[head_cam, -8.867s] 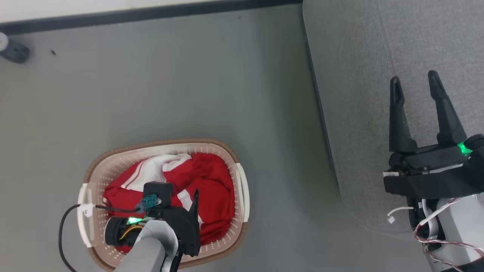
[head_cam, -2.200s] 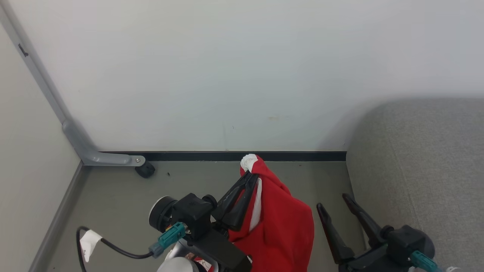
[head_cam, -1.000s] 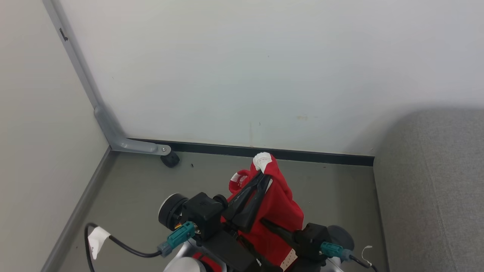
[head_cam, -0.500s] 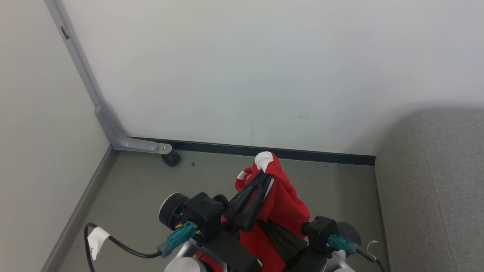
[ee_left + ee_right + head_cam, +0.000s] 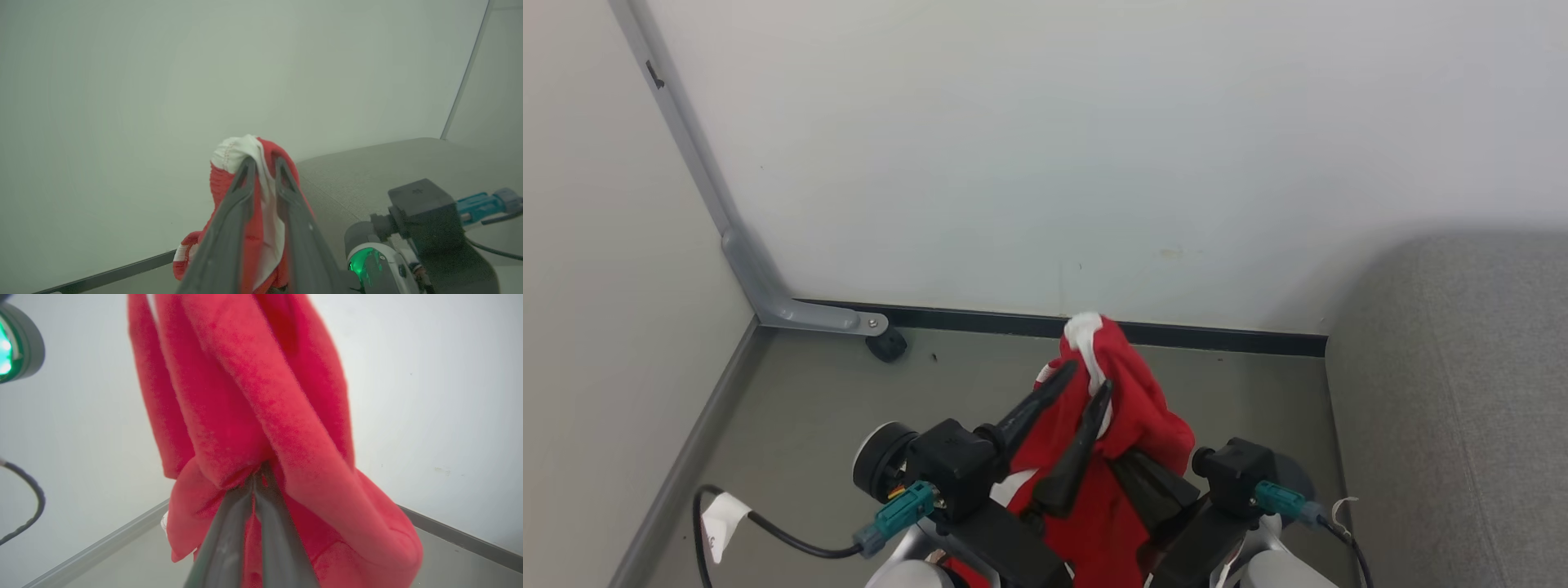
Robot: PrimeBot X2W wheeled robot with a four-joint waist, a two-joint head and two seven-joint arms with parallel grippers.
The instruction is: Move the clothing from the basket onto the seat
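The clothing [image 5: 1131,408] is a bright red garment with a white edge, hanging in the air between my two arms. My left gripper [image 5: 1089,377] stands open near the garment's top, its fingers parted with the white-edged fold [image 5: 233,153] still draped between and over them. My right gripper [image 5: 1141,483] comes in from the lower right, its fingers buried in the fabric. In the right wrist view the right gripper [image 5: 257,475] is shut on a bunch of the red cloth [image 5: 245,396]. The grey seat [image 5: 1445,392] lies to the right. The basket is out of view.
A pale wall with a black baseboard [image 5: 1225,339] stands straight ahead. A grey metal frame leg with a black castor [image 5: 886,344] sits at the left corner. A black cable with a white tag [image 5: 719,523] trails at the lower left over grey floor.
My left gripper's fingers have parted from their shut grip on the garment's top. My right gripper has closed on the lower fabric. The garment's top has risen slightly.
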